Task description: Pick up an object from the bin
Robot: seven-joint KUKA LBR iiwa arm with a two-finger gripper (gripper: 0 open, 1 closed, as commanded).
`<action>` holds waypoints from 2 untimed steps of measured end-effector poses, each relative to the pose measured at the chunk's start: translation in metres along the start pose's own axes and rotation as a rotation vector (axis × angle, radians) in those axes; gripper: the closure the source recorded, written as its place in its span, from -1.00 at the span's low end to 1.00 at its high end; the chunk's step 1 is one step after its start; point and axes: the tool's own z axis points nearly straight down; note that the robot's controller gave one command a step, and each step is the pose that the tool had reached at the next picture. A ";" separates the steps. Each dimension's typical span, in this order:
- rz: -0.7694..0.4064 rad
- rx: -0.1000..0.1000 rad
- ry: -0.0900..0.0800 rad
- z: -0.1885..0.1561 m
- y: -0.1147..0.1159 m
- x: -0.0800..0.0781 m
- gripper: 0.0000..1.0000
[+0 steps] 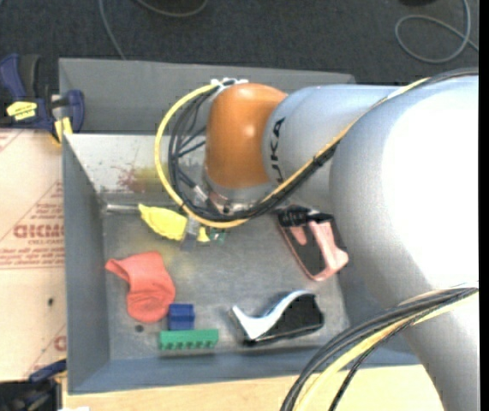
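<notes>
Arm reaches in from the right, wrist pointing straight down into the grey bin [85, 272], probably because a top-down approach suits loose things lying flat. End effector [200, 230] sits low at the back of the bin floor, mostly hidden under the orange wrist cover [237, 135]; cannot tell how far open it is or whether it has anything. Nearest thing: crumpled yellow piece [163, 221], just beside it to the left, close to the back wall, likely the target. Pink-and-black item [314, 245] lies to its right. Well apart at the front: red soft lump [144, 282], blue block [181, 316], green toothed strip [187, 340], black-and-white item [278, 317]. Nothing lifted yet.
</notes>
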 end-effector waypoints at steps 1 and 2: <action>0.000 -0.001 -0.001 -0.013 0.001 -0.002 1.00; -0.001 0.002 0.003 -0.025 0.000 -0.001 1.00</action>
